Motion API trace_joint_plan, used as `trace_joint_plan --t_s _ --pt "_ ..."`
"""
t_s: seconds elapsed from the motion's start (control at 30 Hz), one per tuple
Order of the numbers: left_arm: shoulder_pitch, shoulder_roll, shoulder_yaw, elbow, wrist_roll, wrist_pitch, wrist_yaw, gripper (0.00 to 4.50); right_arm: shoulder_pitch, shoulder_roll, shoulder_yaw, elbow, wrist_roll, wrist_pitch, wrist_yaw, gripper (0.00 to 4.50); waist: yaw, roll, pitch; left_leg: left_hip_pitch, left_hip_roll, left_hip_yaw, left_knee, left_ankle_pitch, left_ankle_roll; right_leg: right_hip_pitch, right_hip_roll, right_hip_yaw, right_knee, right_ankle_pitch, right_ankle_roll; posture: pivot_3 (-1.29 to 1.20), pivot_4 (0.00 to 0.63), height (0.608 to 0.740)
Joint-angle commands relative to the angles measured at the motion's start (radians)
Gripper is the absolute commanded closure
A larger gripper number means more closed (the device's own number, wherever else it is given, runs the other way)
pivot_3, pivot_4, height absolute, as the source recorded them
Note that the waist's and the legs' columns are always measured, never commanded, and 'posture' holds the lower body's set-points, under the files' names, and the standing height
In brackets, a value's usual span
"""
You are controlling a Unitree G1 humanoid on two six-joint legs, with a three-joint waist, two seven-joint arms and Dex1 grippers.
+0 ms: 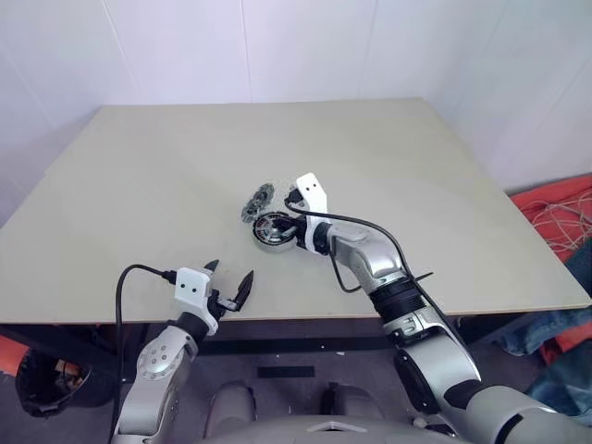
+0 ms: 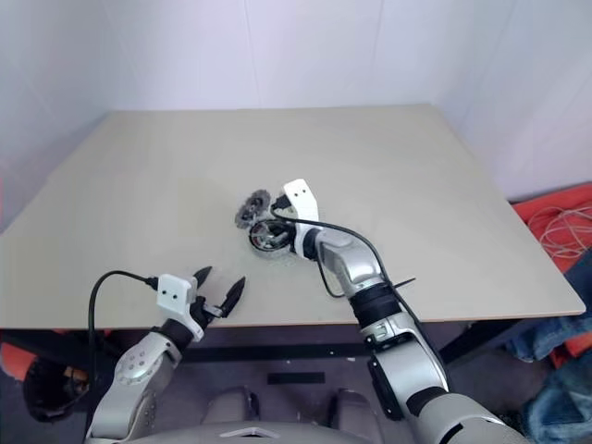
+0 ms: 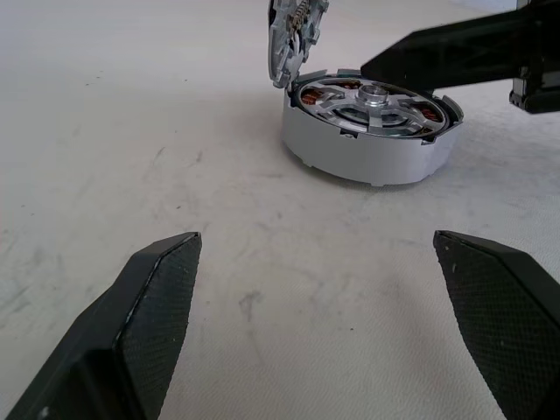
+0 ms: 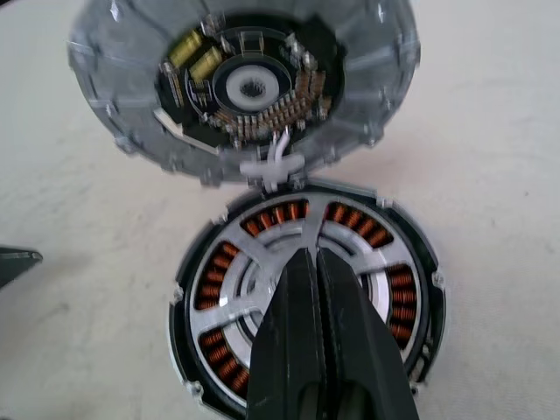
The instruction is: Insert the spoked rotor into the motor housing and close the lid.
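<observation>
Right now my right claw [image 4: 315,262] has its 2 fingers pressed together with nothing between them, their tips over the middle of the rotor [image 4: 262,254]. That rotor sits inside the housing [image 3: 372,144], its silver spokes crossing the ring of copper windings, and the housing rests flat on the table [image 1: 139,185] near its middle.

The lid [image 4: 241,83] is open. It stands tilted up from the far edge of the housing, joined to it there by a small pale link, and its inner face with small electronic parts and a pale round centre is turned toward my right wrist. From my head the lid [image 2: 252,207] shows as a toothed grey disc just to the left of the housing.

My left claw [image 1: 231,289] has its fingers spread wide and holds nothing. It hovers at the near edge of the table, well apart from the housing, pointing toward it. In my left wrist view the housing lies ahead between the 2 black fingers [image 3: 149,306], with the black fingers of my right claw reaching over its top.
</observation>
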State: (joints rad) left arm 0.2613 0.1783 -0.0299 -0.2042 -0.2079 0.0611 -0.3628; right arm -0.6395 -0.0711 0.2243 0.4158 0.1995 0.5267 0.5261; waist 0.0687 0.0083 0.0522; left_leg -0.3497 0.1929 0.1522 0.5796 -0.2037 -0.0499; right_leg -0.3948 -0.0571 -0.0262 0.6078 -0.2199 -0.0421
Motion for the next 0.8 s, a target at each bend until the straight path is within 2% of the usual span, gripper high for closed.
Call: trace_joint_plan --t_s 0.03,0.23,0.4,0.7,0.8 --pt "-0.004 -0.002 0.007 -0.028 -0.001 -0.023 0.003 0.0 -0.023 -0.002 0.023 0.002 -0.028 0.006 0.029 4.46 0.0 0.0 0.0 0.0 0.0 0.0 0.0 0.0 0.0 0.001 0.0 0.0 0.0 0.0 0.0 0.0 0.0 0.74" --pt "-0.006 -0.005 0.006 -0.03 -0.001 -0.021 0.004 0.0 -0.031 -0.015 0.023 -0.052 -0.035 0.028 0.063 4.46 0.0 0.0 0.0 0.002 0.0 0.0 0.0 -0.002 0.003 0.003 0.0 0.0 0.0 0.0 0.0 0.0 0.0 0.74" --pt "-0.011 -0.006 0.004 -0.034 -0.001 -0.014 0.004 0.0 -0.075 -0.118 0.112 -0.187 -0.054 0.008 0.256 4.46 0.001 -0.001 0.0 0.001 0.0 -0.001 0.001 -0.002 0.004 0.002 0.0 0.0 0.0 0.0 0.0 0.0 0.0 0.74" --pt "-0.018 -0.015 0.004 -0.018 0.0 -0.023 0.007 0.0 -0.125 -0.256 0.302 -0.234 -0.159 -0.125 0.523 4.46 0.001 -0.002 0.0 0.001 0.0 -0.001 0.002 -0.003 0.005 0.003 0.0 0.0 0.0 0.0 0.0 0.0 0.0 0.74" --pt "-0.018 -0.018 0.005 -0.011 0.001 -0.03 0.007 0.0 -0.137 -0.273 0.341 -0.212 -0.201 -0.181 0.571 4.46 0.001 -0.003 0.0 0.001 0.001 -0.001 0.002 -0.003 0.006 0.003 0.0 0.0 0.0 0.0 0.0 0.0 0.0 0.74"
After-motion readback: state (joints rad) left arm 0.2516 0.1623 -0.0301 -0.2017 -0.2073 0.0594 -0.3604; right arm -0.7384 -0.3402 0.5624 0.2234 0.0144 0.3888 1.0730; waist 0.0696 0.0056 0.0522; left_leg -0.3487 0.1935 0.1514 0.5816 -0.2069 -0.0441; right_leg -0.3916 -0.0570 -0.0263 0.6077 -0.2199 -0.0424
